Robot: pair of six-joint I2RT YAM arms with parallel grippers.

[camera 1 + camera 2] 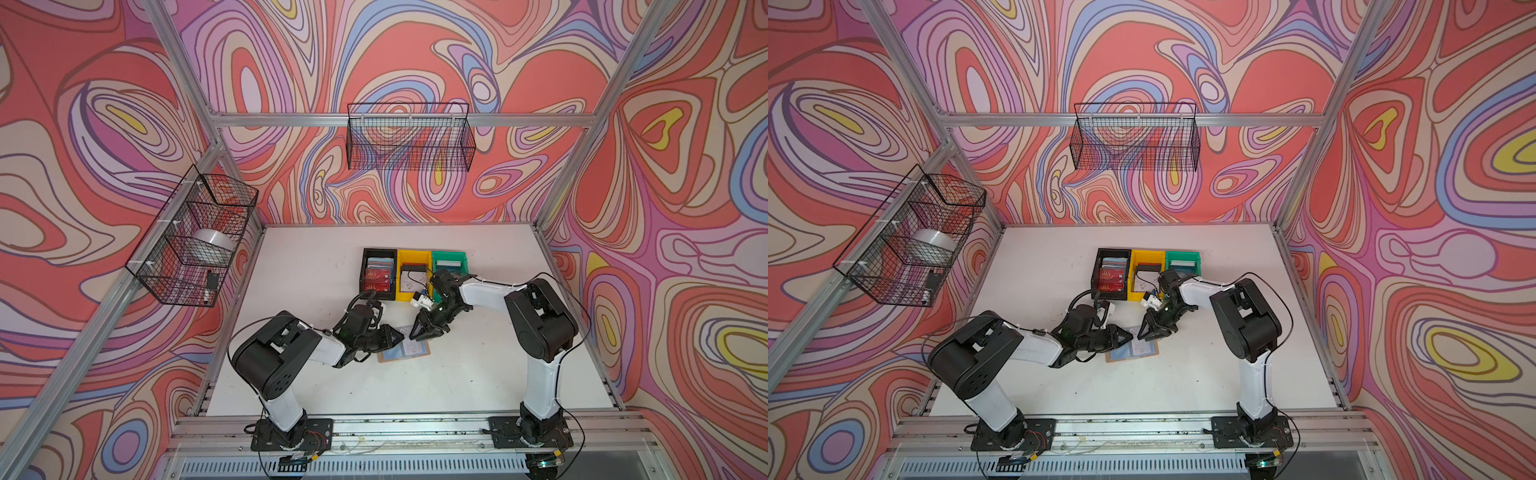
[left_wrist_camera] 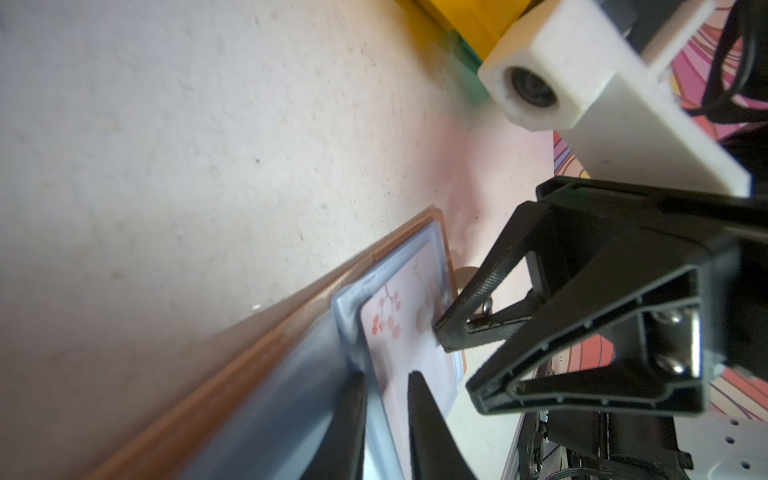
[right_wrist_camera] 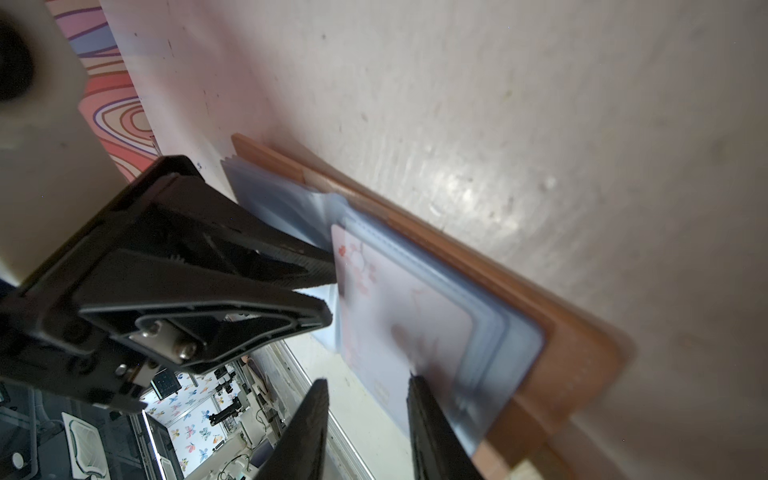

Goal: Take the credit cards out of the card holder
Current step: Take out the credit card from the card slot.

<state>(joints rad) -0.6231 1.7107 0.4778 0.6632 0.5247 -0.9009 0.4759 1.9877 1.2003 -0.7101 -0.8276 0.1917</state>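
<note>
Card holder: the card holder (image 1: 395,353) is laid open and flat on the white table (image 1: 311,291), with the tan cover underneath and the bluish clear sleeve pages (image 3: 511,332) facing up.
Credit card: a white credit card (image 2: 399,332) with pink blossom marks is seen in the uppermost sleeve, on the half of the card holder nearer the right arm. Its long edge lies at the holder's fold. Whether it is partly drawn out cannot be told.
Left gripper: the left gripper (image 2: 386,378) is brought low over the fold of the card holder, on the left-arm side. Its jaws are narrowly parted and set astride the card's long edge and the sleeve's rim. A gap is seen between the two fingers, and no firm pinch on the card can be made out.
Right gripper: the right gripper (image 3: 368,382) is held over the opposite half of the card holder, facing the left one tip to tip. Its jaws are spread. One fingertip (image 2: 446,328) is laid against the face of the card, and nothing is clasped between the fingers.
Bins: behind the card holder, toward the back wall, a black bin (image 1: 365,253), a yellow bin (image 1: 409,254) and a green bin (image 1: 449,254) are lined up touching one another.
Bin contents: red and blue cards (image 1: 379,277) are stacked in the black bin, well apart from the card holder.
</note>
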